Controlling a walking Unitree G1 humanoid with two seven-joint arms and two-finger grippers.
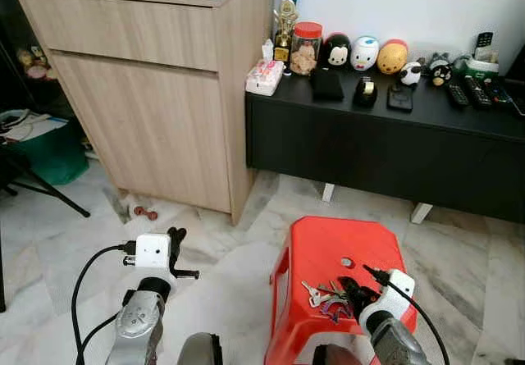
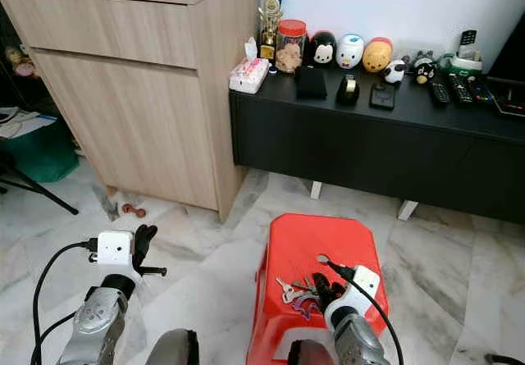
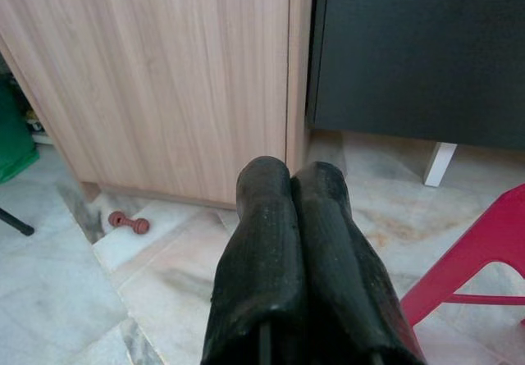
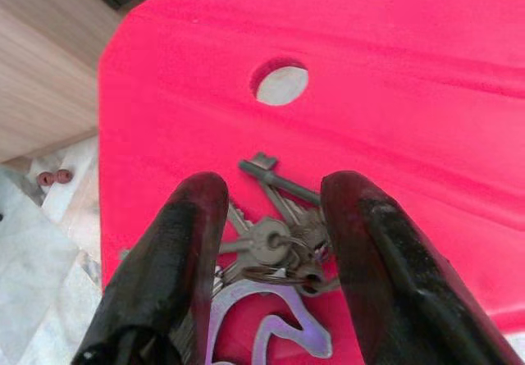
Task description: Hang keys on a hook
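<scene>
Right gripper [image 4: 275, 217]: fingers spread apart, one on each side of the keys, low over the stool.
Keys [image 4: 275, 238]: a bunch lying flat on the stool [image 1: 328, 254], between the right fingers, just short of the stool's round hole [image 4: 281, 84].
Left gripper [image 3: 291, 209]: fingers pressed together, holding nothing, raised above the floor [image 1: 221, 254], well apart from the keys.
Cabinet [image 3: 164, 78]: ahead of the left gripper.
</scene>
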